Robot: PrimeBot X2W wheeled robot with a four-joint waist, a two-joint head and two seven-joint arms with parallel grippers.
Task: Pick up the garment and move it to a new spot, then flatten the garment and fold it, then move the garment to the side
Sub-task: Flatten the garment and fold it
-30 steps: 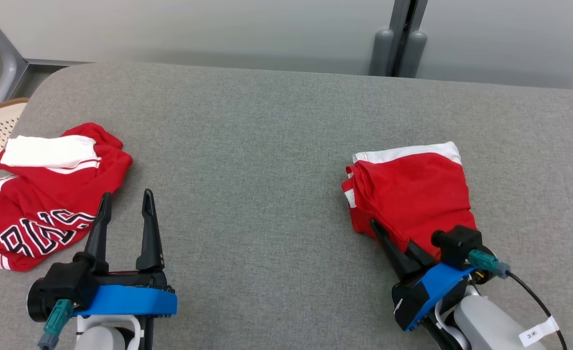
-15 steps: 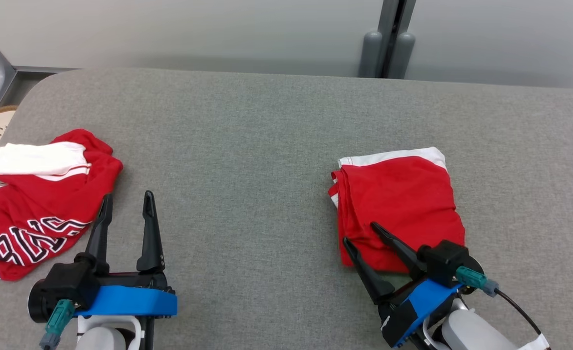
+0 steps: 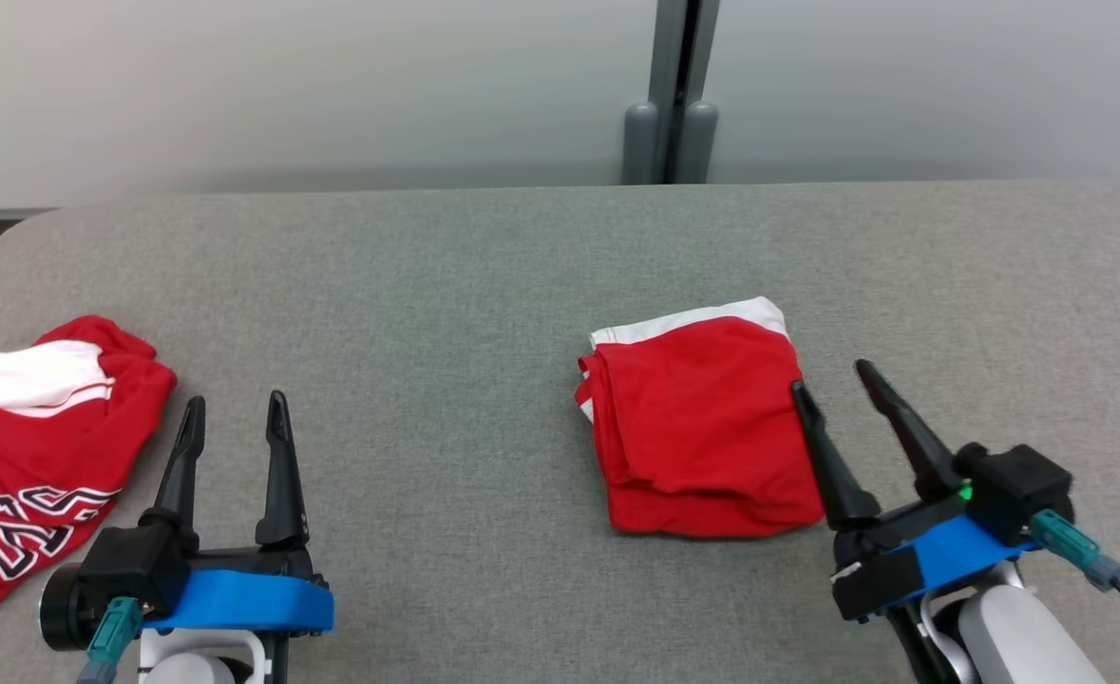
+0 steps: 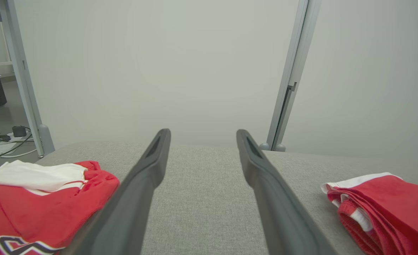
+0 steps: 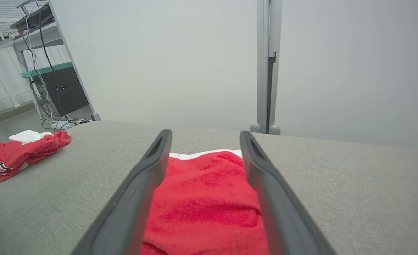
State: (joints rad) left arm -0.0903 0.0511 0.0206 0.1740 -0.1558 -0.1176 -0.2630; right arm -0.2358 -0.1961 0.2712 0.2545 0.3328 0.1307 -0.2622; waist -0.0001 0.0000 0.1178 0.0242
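Let go since 1 s ago: right pincer [image 3: 827, 374] no longer clamped on near edge of folded garment [image 3: 702, 427], now spread apart, empty, pulled back to garment's right edge. Contact w/ cloth: can't tell. Whole head view shifted too, from cam turning. Left pincer [image 3: 237, 397] as before: spread apart, empty, over bare bench [image 3: 427, 285]. Folded garment red w/ white band along far edge, flat on bench, centre-right, layered folds on its left side; seen betw. right fingers in right wrist view. Crumpled jersey [image 3: 28, 456], red/white w/ lettering, at bench's left end, well apart from folded garment.
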